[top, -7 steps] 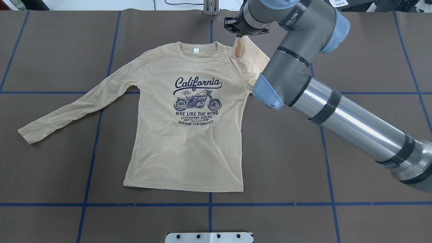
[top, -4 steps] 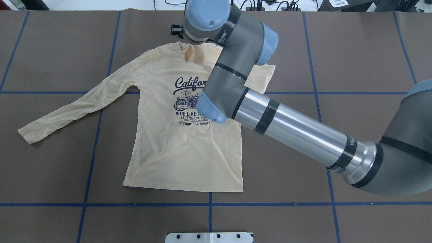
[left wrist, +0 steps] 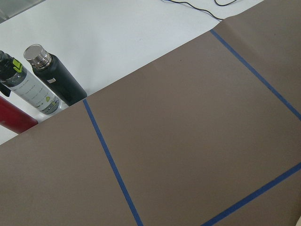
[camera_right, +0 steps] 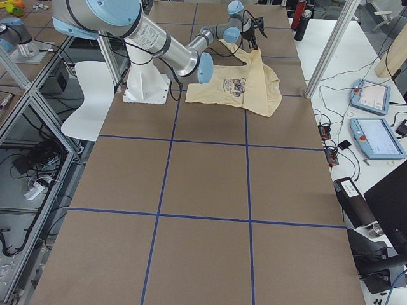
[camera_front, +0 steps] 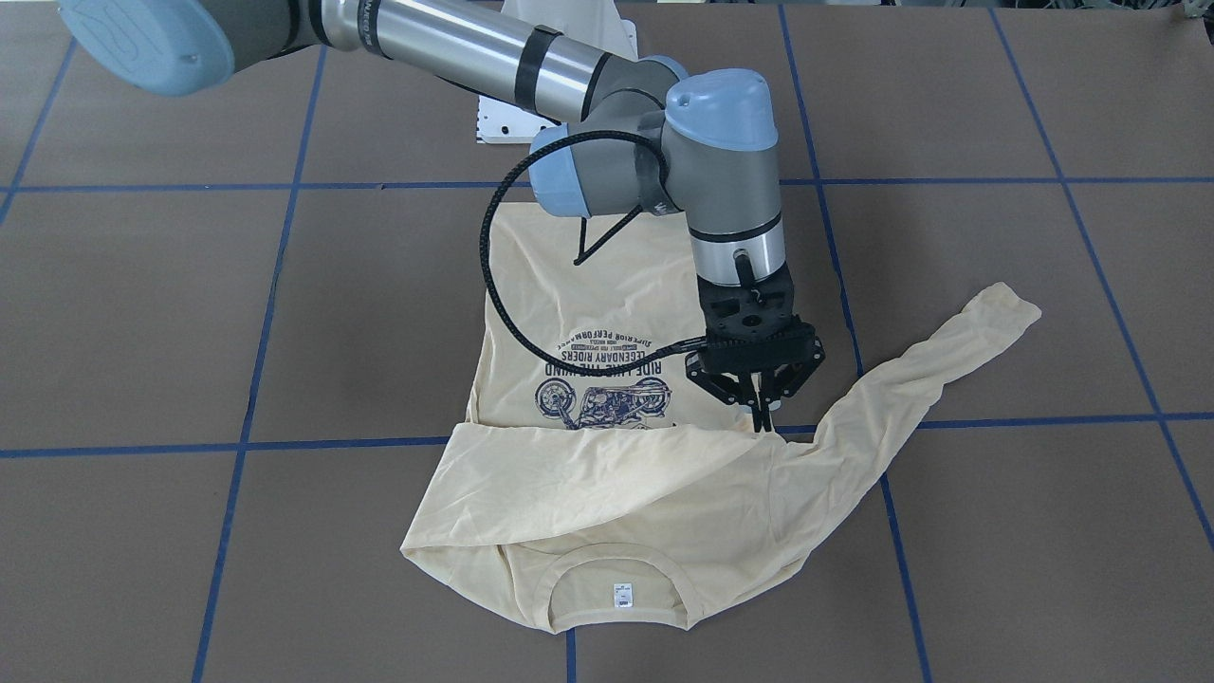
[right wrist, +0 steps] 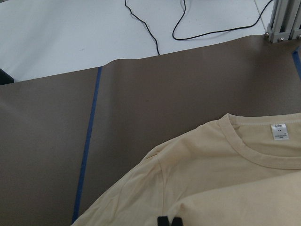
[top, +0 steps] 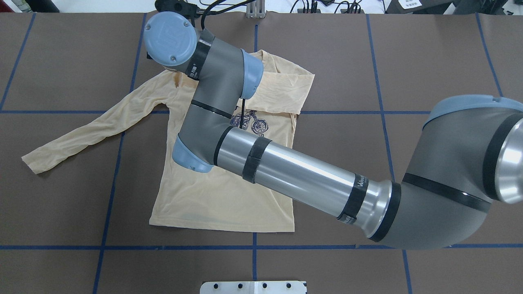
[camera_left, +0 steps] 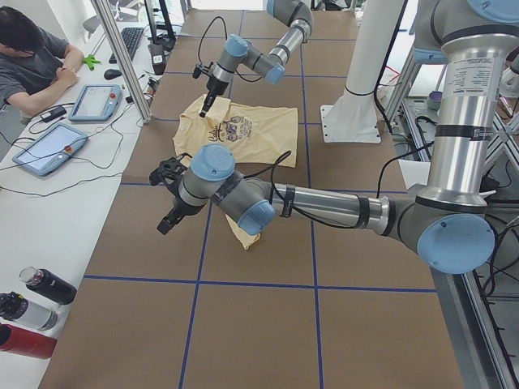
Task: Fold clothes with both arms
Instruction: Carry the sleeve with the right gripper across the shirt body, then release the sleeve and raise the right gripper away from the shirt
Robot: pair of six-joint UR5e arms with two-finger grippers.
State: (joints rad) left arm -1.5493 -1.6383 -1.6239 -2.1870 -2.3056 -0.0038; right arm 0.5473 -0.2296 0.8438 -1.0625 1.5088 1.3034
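Pale cream-yellow long-sleeved T-shirt (camera_front: 607,531), navy motorcycle print, flat on brown blue-gridded desk (camera_front: 190,313). Step: sleeve fold; one sleeve (camera_front: 588,465) lies across chest, black right pincer (camera_front: 759,417) nipped narrow on its cuff. Left pincer (camera_left: 168,217) off the cloth, aperture cannot tell. Next, likely: release, fold other sleeve (camera_front: 948,360).

Upside down on the shirt (camera_front: 550,294) in the front-facing view, the print (camera_front: 597,346) reads "SUPERIOR PERFORMANCE", then "LEGENDARY RIDERS"; the next line is only partly legible. The right wrist view catches the neck label (right wrist: 280,133): "SIZE", finer lines unreadable. Overhead, the right arm (top: 286,167) shows no lettering on its blue cap (top: 170,37).
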